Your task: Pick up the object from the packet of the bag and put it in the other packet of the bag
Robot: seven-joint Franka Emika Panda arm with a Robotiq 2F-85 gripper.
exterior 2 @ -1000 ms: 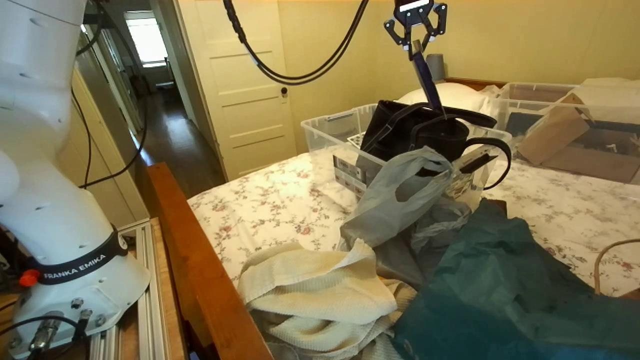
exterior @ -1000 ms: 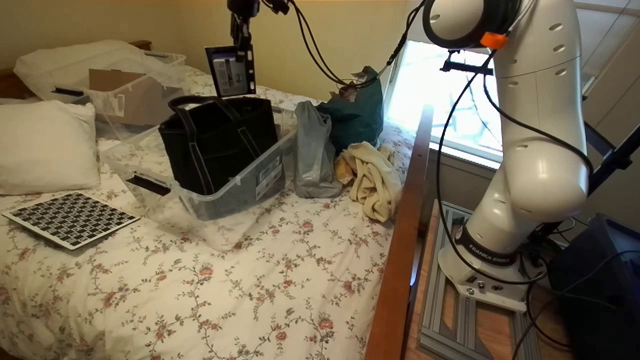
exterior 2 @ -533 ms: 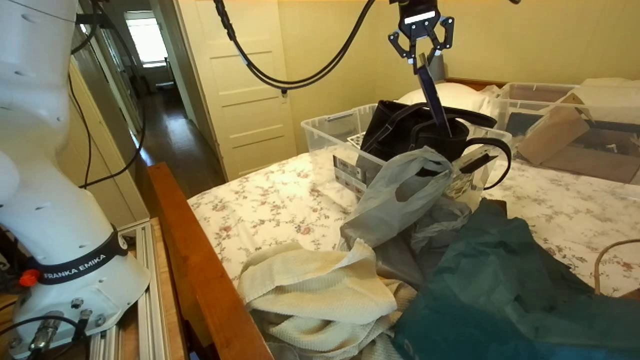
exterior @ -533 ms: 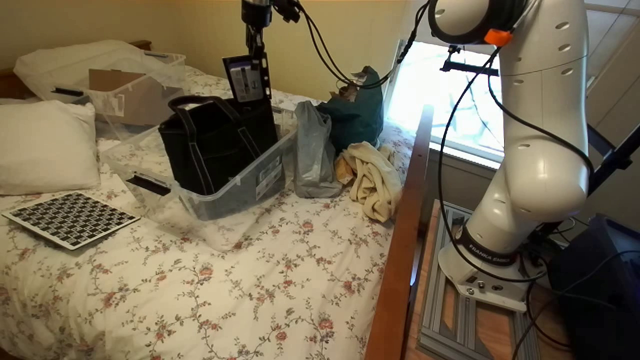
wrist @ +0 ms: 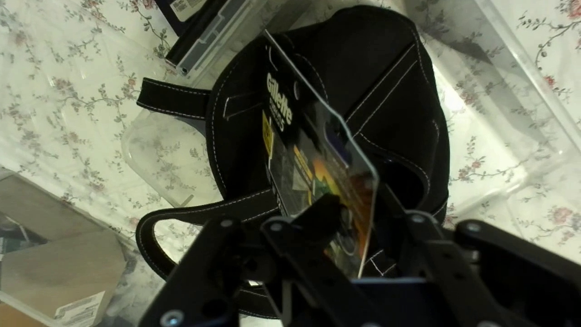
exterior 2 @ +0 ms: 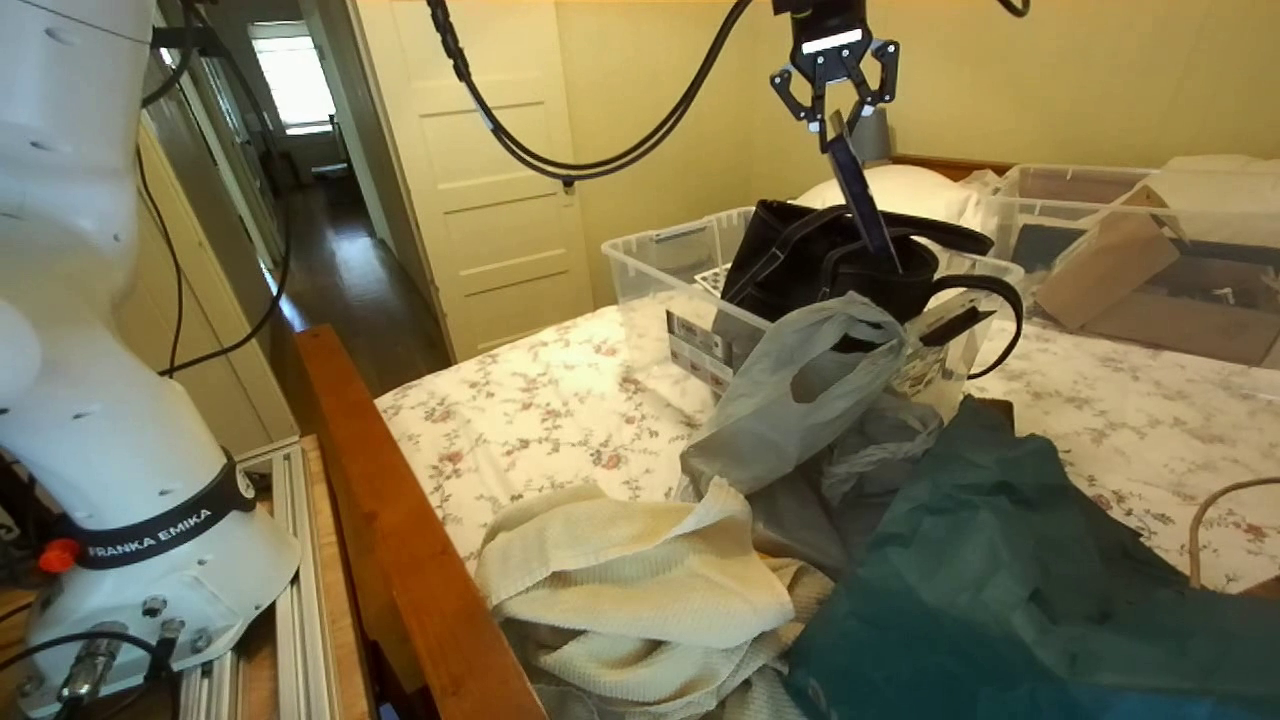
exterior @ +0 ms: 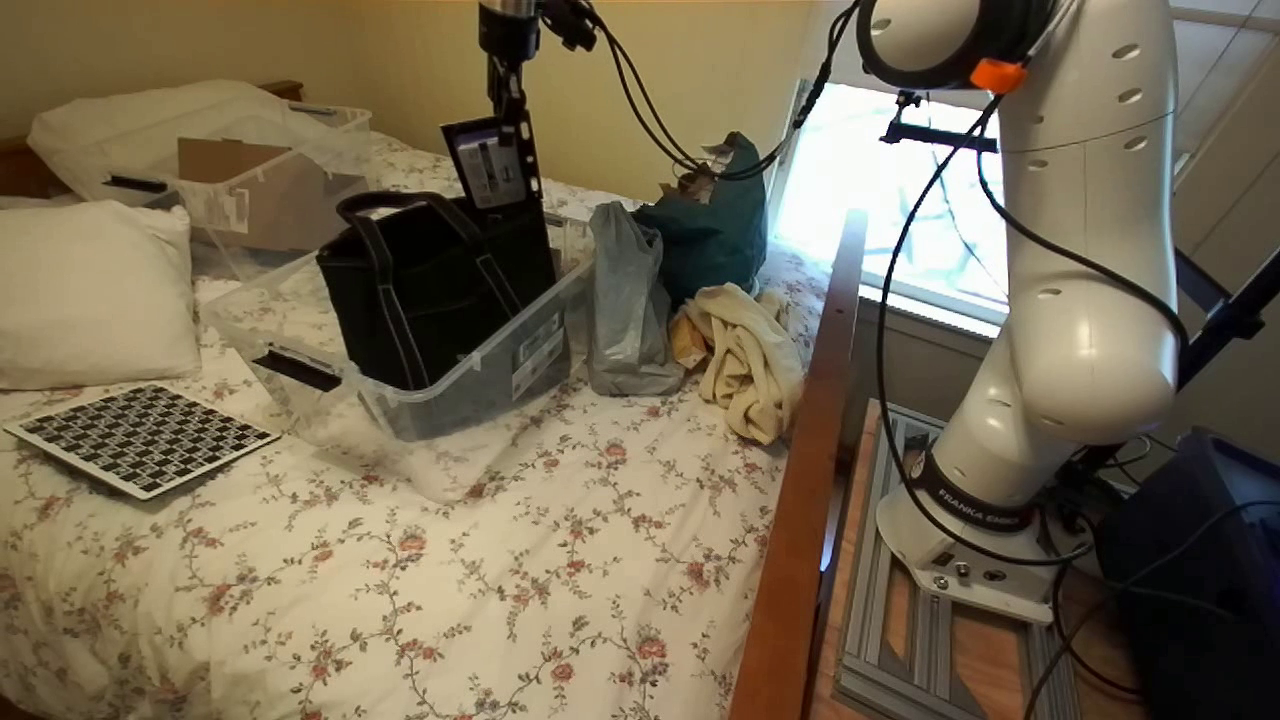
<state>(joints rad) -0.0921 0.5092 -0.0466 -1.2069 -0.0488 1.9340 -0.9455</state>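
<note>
Gripping: the Robotiq gripper [exterior 2: 836, 132] has its fingers clamped on the upper end of the Gillette package [wrist: 313, 154].
Package under gripper: below the fingertips, tilted off upright, over the black tote bag [exterior: 440, 290]; its paler printed face shows in an exterior view.
Package's lower end: at the tote's top in both exterior views; whether it dips into a pocket I cannot tell.
Pocket edge: a curved, stitched pocket edge [wrist: 423, 174] lies just right of the package in the wrist view.
Handles: one handle [wrist: 177, 97] sticks out leftward in the wrist view; a second loops out below it.
Bin walls: the tote sits inside the clear plastic bin [exterior: 465, 395], its top and handles rising above the rim.
Bin's neighbor: a grey plastic bag [exterior: 630, 300], just beside it.
Bed span: floral bedspread [exterior: 560, 560] between bin and wooden rail [exterior: 808, 480].
</note>
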